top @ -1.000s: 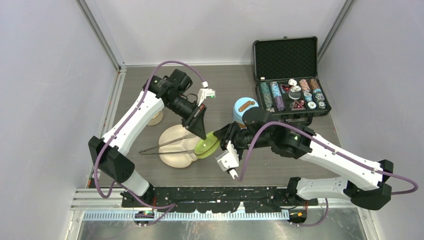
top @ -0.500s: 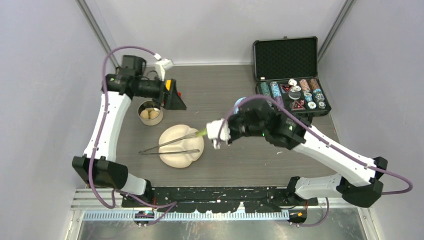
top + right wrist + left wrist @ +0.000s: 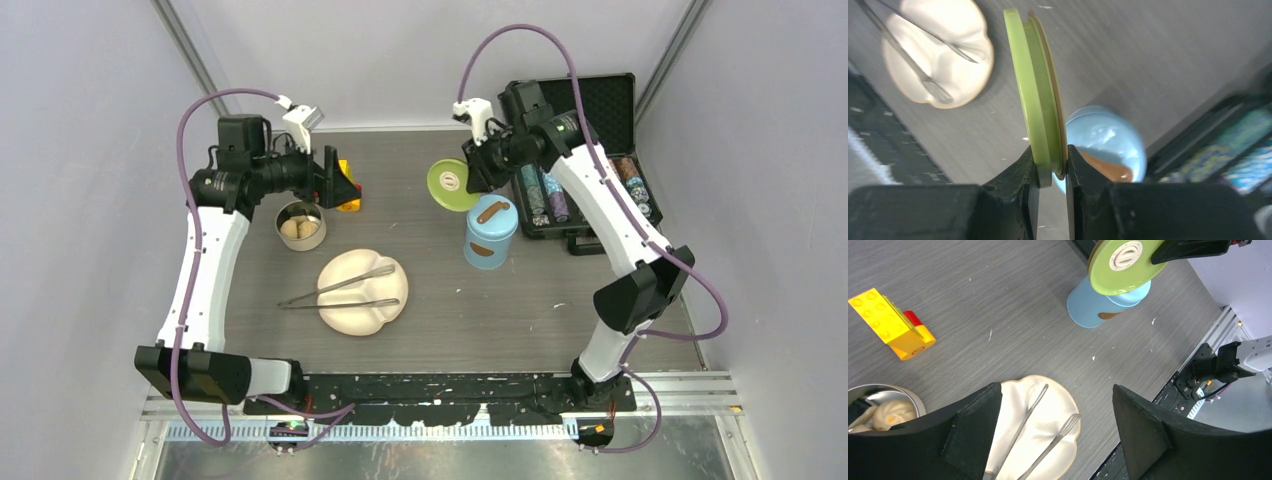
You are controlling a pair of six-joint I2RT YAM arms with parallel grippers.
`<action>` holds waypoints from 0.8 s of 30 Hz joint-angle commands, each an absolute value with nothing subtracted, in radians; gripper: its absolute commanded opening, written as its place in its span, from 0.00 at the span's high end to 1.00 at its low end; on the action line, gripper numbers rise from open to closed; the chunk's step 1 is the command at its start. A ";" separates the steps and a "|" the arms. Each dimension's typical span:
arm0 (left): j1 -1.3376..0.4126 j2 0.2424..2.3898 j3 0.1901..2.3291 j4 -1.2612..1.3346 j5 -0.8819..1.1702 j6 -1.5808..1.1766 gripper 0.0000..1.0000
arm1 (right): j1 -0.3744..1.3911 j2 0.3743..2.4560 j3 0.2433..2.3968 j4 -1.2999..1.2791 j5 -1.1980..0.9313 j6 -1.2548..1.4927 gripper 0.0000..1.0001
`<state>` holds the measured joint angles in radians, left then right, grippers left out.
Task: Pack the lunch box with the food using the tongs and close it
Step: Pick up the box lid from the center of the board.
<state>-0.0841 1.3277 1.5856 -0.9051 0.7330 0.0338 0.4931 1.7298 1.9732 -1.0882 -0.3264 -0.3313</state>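
Note:
The light-blue lunch box (image 3: 490,235) stands right of centre with its blue lid on. Left of it, the lunch box's small steel bowl (image 3: 300,226) holds beige food (image 3: 297,229) and has no lid on. My right gripper (image 3: 477,172) is shut on the green lid (image 3: 452,185), held on edge in the air above and behind the canister; the pads (image 3: 1031,167) pinch its rim (image 3: 1035,90). The silver tongs (image 3: 342,292) lie across the cream plate (image 3: 372,318). My left gripper (image 3: 345,187) hangs open and empty behind the bowl, high above the table.
A yellow and red toy brick (image 3: 347,202) lies behind the steel bowl. An open black case (image 3: 575,118) with stacks of chips stands at the back right, close to the right arm. Walls enclose the table on three sides.
My left gripper let go, opened and swung back left away from the plate. My right arm carried the green lid from beside the plate back, over the blue canister.

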 commanded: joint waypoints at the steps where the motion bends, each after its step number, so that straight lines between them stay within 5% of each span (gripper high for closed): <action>1: -0.080 1.282 1.500 -0.727 0.758 -0.061 0.19 | 0.461 1.697 1.938 -1.070 -0.608 -0.032 0.97; 7: -0.088 1.287 1.441 -0.699 0.753 -0.068 0.25 | 0.466 1.620 1.694 -0.646 -0.768 0.343 0.94; 24: -0.253 1.315 1.432 -0.786 0.593 0.039 0.48 | 0.633 1.539 1.418 -0.366 -0.734 0.552 0.91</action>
<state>-0.2424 1.3064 1.4204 -0.7677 0.6624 -0.0204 0.6128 1.6344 1.4220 -0.4797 -0.7361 0.5106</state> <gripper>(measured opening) 0.538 0.257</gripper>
